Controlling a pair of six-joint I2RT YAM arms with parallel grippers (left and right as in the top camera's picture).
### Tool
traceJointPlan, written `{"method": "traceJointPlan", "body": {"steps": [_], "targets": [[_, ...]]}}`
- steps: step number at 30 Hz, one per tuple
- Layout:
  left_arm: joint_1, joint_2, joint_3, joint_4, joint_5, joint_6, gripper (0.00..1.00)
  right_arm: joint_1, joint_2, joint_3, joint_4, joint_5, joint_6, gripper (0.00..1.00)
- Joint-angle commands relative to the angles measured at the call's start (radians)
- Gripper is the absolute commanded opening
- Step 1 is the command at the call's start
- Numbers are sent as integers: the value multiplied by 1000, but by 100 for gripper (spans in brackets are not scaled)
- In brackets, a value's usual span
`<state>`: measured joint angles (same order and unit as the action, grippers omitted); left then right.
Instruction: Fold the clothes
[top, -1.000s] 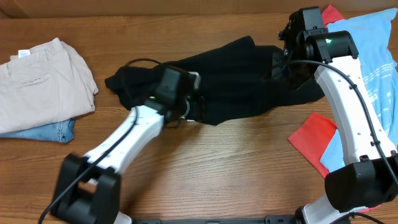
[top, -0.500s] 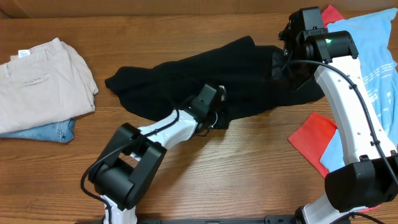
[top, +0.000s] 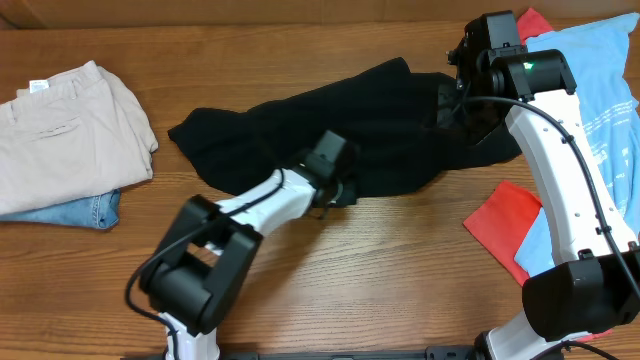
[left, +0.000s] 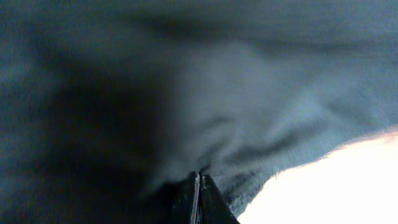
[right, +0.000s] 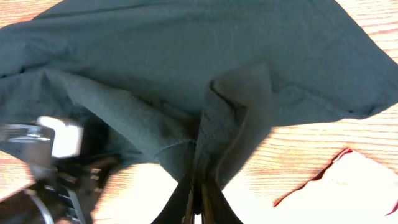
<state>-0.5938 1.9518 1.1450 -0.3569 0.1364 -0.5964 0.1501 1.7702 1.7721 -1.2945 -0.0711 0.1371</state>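
The black T-shirt (top: 380, 120) lies crumpled across the middle of the table. My left gripper (top: 345, 192) sits at its near hem. In the left wrist view the left gripper (left: 198, 180) is shut, and folds of black cloth (left: 249, 93) run into its tips. My right gripper (top: 465, 105) is at the shirt's right end. In the right wrist view the right gripper (right: 199, 183) is shut on a raised fold of the black T-shirt (right: 186, 62). A light-blue printed shirt (top: 600, 90) and a red shirt (top: 505, 225) lie at the far right.
Folded beige trousers (top: 70, 130) rest on blue jeans (top: 90, 212) at the left edge. More red cloth (top: 533, 22) shows at the top right. The left arm (right: 56, 143) shows in the right wrist view, near the shirt.
My left arm swung right along the near hem, and its gripper went from open to shut on the cloth. The hem has drawn in slightly. The right arm has not moved.
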Motion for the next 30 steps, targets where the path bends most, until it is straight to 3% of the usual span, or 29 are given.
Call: {"method": "traceJointPlan", "body": {"steps": [1, 4, 5, 13, 17, 22, 25, 26, 27, 28, 29, 30], "targets": [[104, -35, -48, -116, -216, 56, 4, -6, -8, 2, 1, 3, -8, 13], [178, -114, -48, -194, -328, 111, 4, -6, -8, 2, -2, 3, -8, 48], [208, -141, -48, -215, -355, 130, 4, -6, -8, 2, -2, 3, -8, 51], [505, -315, -48, -295, -380, 231, 4, -6, -8, 2, -2, 37, -11, 55], [650, -351, -48, -228, -383, 294, 4, -6, -8, 2, -2, 37, -11, 56], [793, -357, -8, -133, -248, 333, 4, -6, -8, 2, -2, 37, -11, 56], [817, -357, 34, -155, -216, 350, 6, -6, -8, 2, -2, 37, -11, 56], [817, -357, 48, -182, -210, 350, 20, -6, -8, 2, -2, 37, -11, 56], [814, -357, 61, -227, -179, 348, 43, -6, -8, 2, -2, 37, -11, 56], [808, -357, 66, -273, -134, 345, 59, -6, -8, 1, -2, 37, -11, 56], [800, -357, 66, -326, -86, 341, 72, -6, -8, 1, -2, 37, -11, 56], [789, -357, 66, -390, -48, 333, 76, -6, -8, 1, -2, 37, -11, 56]]}}
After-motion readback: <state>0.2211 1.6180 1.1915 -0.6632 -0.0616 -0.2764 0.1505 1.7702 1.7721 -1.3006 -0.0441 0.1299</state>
